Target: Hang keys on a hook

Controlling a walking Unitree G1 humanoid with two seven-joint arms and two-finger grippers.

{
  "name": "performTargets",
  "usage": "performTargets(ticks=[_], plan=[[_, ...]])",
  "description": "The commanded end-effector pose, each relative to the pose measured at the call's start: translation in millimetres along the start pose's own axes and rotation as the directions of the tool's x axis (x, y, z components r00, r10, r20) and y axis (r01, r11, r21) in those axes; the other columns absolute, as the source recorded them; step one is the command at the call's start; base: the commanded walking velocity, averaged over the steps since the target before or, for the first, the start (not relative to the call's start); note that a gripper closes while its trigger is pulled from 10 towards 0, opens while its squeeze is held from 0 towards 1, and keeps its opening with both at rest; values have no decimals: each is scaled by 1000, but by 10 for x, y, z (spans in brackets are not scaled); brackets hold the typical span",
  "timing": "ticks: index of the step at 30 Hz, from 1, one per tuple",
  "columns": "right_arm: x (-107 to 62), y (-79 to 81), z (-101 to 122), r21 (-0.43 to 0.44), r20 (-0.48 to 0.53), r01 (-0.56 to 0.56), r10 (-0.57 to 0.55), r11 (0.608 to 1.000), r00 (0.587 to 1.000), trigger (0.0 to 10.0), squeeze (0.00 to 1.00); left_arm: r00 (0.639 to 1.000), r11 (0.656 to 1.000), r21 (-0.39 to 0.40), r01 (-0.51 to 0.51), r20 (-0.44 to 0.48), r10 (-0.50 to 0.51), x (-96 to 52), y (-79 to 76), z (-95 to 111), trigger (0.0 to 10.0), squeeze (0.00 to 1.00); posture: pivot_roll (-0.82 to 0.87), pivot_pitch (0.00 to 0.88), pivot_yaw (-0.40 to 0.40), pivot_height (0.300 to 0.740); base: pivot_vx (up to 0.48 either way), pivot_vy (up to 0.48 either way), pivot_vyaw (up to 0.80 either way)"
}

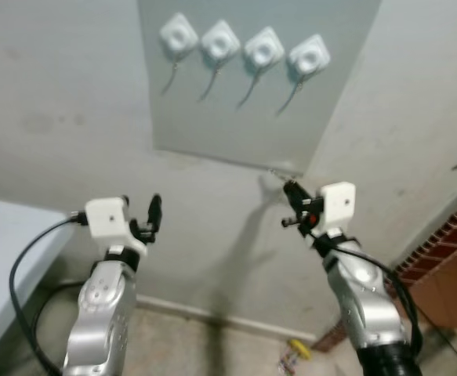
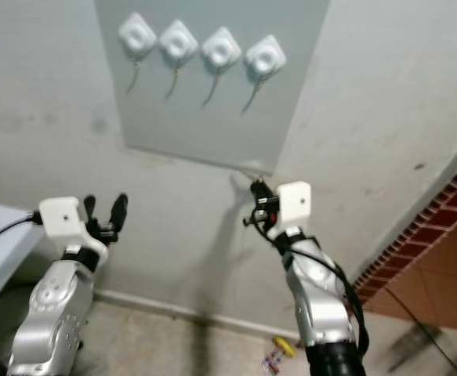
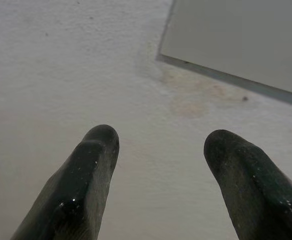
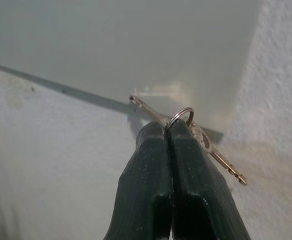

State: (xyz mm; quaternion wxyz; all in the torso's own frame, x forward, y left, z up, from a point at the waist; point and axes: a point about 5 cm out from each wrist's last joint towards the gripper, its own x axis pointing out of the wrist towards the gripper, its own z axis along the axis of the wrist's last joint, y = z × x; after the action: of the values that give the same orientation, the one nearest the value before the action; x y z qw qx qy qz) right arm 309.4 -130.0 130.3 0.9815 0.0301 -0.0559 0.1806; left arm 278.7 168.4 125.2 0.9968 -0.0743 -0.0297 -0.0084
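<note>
At right centre of the frame, the right gripper (image 1: 291, 205) pinches the keys (image 4: 188, 131); the hooks (image 1: 248, 91) lie up-left; the left gripper (image 1: 151, 215) gapes empty.

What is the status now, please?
Right gripper shut on keys, below the panel. Left gripper open, idle. Four hooks free; path unobstructed.

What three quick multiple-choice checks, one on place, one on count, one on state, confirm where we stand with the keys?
1. The right gripper is: A) below the grey panel's lower right corner B) at the hooks C) near the floor.
2. Hooks on the panel: A) two B) four C) six.
3. The left gripper is: A) shut on the keys B) open with nothing between its fingers C) shut on a hook.

A: it sits under that corner. B: four white mounts in a row. B: fingers apart; the keys are in the right gripper.
</note>
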Motion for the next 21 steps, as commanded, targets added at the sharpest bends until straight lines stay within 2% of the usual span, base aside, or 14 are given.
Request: performTargets(ticks=[1,7,9,10,12,14,16,21], plan=[[36,57,30,6,12,-19,19,1000,1000,10000,0,1000,999,29,-16,8,15,-30,55,15,10000,0,-13,32,-60,740,0,0,0],[47,43,48,4,17,-22,22,1000,1000,10000,0,1000,998,53,20,22,-21,-23,22,44,10000,0,-14,33,-60,740,0,0,0],[85,61,117,1,41,-51,51,999,998,10000,0,995,988,128,84,50,-91,10,-61,128,10000,0,-15,33,-62,740,0,0,0],[114,82,185,-7,68,-79,80,997,995,10000,0,985,976,165,144,72,-157,24,-141,198,10000,0,-15,33,-62,740,0,0,0],[135,89,227,-13,81,-92,93,996,992,10000,0,978,966,196,168,87,-188,31,-188,242,10000,0,-18,32,-61,740,0,0,0],[157,94,269,-26,94,-100,102,995,990,10000,0,971,958,210,197,96,-221,34,-241,278,10000,0,-18,32,-61,740,0,0,0],[200,99,380,-36,134,-116,119,993,984,10000,0,945,933,235,273,117,-306,28,-361,359,10000,0,-22,32,-56,740,0,0,0],[272,84,592,-43,206,-126,133,991,970,10000,0,909,909,227,351,151,-389,41,-511,494,10000,0,-28,30,-52,740,0,0,0]])
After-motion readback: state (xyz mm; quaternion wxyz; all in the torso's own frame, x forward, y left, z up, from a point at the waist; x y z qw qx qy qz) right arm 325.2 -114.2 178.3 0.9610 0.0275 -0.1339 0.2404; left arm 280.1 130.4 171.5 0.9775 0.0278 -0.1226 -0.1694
